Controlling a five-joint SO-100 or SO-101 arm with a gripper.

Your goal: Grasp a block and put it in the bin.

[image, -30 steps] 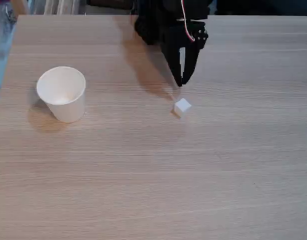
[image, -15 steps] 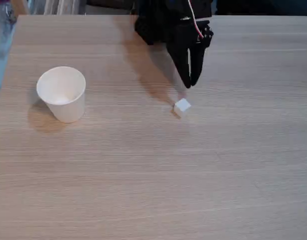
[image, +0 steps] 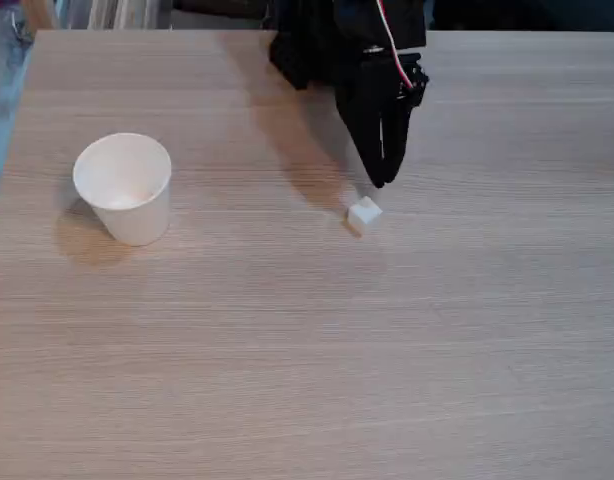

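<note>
Fixed view, from the front of the surface (image: 307, 380). The black gripper (image: 379, 182) hangs point-down just behind the block (image: 364, 214), its tip close above and slightly right of the cube as this view shows it. The jaws read as a single dark wedge with only a thin slit between them above the tips, so you should take them as closed or nearly closed; they hold nothing. The block rests on the surface near the centre, turned so that a corner faces the camera. The bin (image: 124, 188), a white paper cup, stands upright well apart to the left, its mouth open and unobstructed.

Hazards from this position, as judgements:

1. If you descend with the jaws pressed together, the tip is likely to strike the top or rear edge of the block and push it forward or sideways rather than straddle it. Part the jaws before lowering.
2. The block sits diagonal to the jaws. Pads closing on corners, not flat faces, may squeeze the cube out or spin it.
3. The cube is small and light; a shallow pinch may let it drop during the long carry to the left.
4. The bin is light and tapered. A low approach could clip its rim and tip it.
5. Height above the surface is hard to judge from this one view.
</note>
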